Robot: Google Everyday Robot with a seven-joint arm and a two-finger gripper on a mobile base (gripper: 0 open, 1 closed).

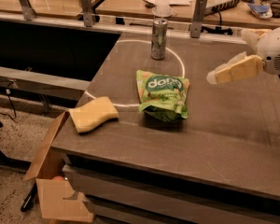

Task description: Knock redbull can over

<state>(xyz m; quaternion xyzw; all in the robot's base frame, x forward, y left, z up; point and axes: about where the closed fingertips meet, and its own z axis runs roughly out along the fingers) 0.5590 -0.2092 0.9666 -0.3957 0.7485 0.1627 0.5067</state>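
Note:
The redbull can (159, 38) stands upright near the far edge of the dark table (233, 125), slim and silvery with bluish-grey markings. My gripper (213, 75) comes in from the right, above the table, with its cream fingers pointing left. It is to the right of the can and a little nearer the camera, well apart from it. It holds nothing.
A green snack bag (164, 95) lies in the middle of the table, below and left of the gripper. A yellow sponge (92, 114) lies near the table's left edge. A cardboard box (51, 181) stands on the floor at the left. Metal posts (198, 16) line the far edge.

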